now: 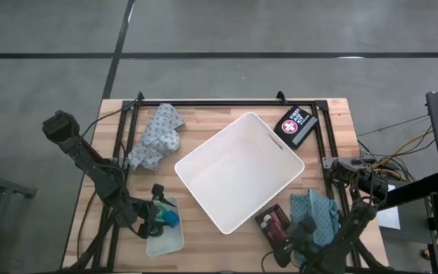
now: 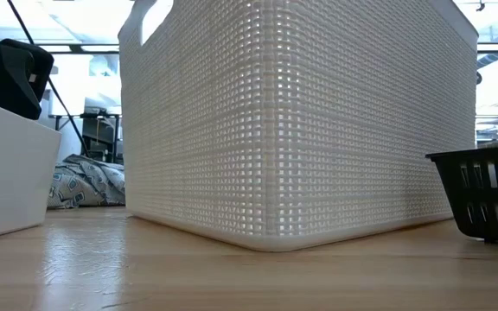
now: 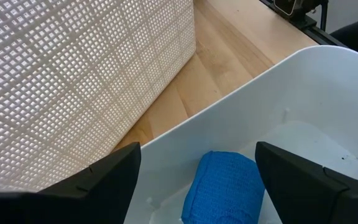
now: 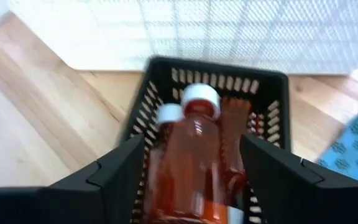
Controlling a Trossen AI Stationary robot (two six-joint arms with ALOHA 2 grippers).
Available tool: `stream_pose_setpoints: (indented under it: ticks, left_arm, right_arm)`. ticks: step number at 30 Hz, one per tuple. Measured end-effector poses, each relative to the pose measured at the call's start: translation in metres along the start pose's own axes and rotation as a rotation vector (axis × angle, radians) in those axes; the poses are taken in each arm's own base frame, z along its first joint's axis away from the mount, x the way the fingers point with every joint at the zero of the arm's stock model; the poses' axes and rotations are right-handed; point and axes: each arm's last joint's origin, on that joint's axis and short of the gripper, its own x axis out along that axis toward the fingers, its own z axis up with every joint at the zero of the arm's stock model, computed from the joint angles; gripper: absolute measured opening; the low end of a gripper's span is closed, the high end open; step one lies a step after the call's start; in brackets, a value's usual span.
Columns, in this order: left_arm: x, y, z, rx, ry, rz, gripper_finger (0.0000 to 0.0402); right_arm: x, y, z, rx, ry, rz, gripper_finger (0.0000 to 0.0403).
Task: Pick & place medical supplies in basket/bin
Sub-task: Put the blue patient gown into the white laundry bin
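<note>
The white bin [image 1: 238,171] stands at the table's middle, turned askew. At the near left a blue bandage roll [image 3: 222,186] lies in a small translucent tray [image 1: 166,236]. My left gripper [image 3: 197,149] hangs open over that tray, one finger on either side of the roll and apart from it. At the near right a small black basket [image 4: 166,68] holds amber bottles with white caps. My right gripper [image 4: 191,140] is open, its fingers on either side of the largest amber bottle [image 4: 191,162]. My right gripper comes slanting down over the black basket, with the amber bottle's body [image 4: 166,168] between its two fingers and the bottle's white cap [image 4: 201,98] pointing away from them. Blur keeps me from telling whether the fingers touch the bottle.
One patterned cloth [image 1: 157,137] lies at the far left, another [image 1: 316,213] at the near right beside the black basket. A dark case with a white cross [image 1: 296,125] sits at the far right. Black frame rails run along the table's edges.
</note>
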Motion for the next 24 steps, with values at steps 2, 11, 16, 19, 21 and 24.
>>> stream_pose_setpoints:
  ticks: [2,11,16,19,21,24]
  left_arm:
    - [0.000,0.000,0.000,0.000,0.000,0.000,0.0322]
    - [0.000,0.000,0.000,0.000,0.000,0.000,0.0322]
    - [0.000,0.000,0.000,0.000,0.000,0.000,0.0322]
    - [0.000,0.000,0.000,0.000,0.000,0.000,0.0322]
    - [0.000,0.000,0.000,0.000,0.000,0.000,0.0322]
    - [0.000,0.000,0.000,0.000,0.000,0.000,0.0322]
  right_arm:
    - [-0.002,0.003,0.002,0.006,-0.023,0.020,0.0256]
    - [-0.019,0.019,0.017,-0.092,-0.192,0.148,0.0254]
    - [-0.031,0.028,0.024,-0.161,-0.321,0.218,0.0252]
    - [-0.036,0.031,0.027,-0.203,-0.395,0.240,0.0248]
    - [-0.037,0.033,0.028,-0.234,-0.442,0.248,0.0244]
    - [-0.037,0.036,0.032,-0.281,-0.488,0.242,0.0238]
